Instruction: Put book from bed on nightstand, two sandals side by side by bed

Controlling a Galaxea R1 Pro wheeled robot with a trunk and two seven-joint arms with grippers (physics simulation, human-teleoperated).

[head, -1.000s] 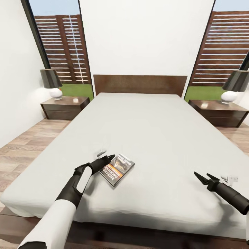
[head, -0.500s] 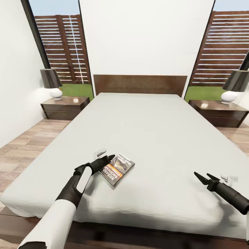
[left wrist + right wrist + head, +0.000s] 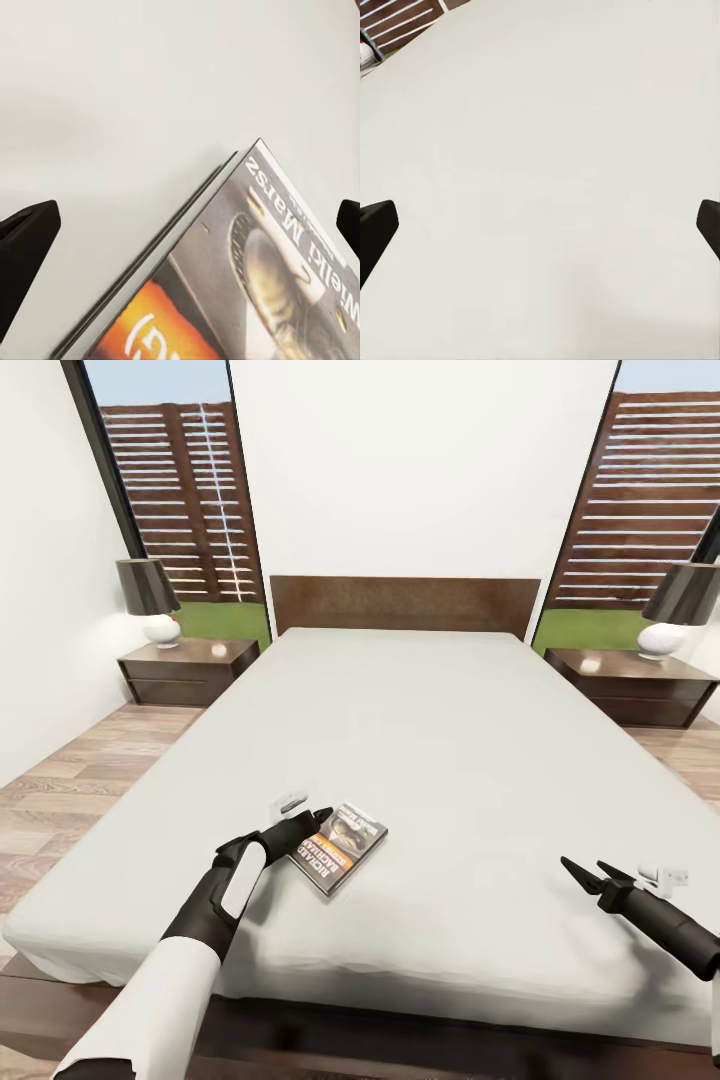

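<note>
Reaching in from the left side of the head view, the left claw sits low over the bed, its tips at the near-left edge of the book. The book lies flat on the mattress near the foot, just beyond and to the right of that claw, its long axis running diagonally from near-left to far-right. In the left wrist view the two fingers stand wide apart with the book's corner between them, not yet gripped; its thin edge rests on the sheet, so I judge the claw must straddle a corner or side to pinch it. Left of the bed, beside the headboard, stands a nightstand, a likely drop-off for this arm. Over at the right, the right claw hovers well apart from the book, spread wide and holding nothing, above bare mattress. A second nightstand stands by the headboard's right end.
</note>
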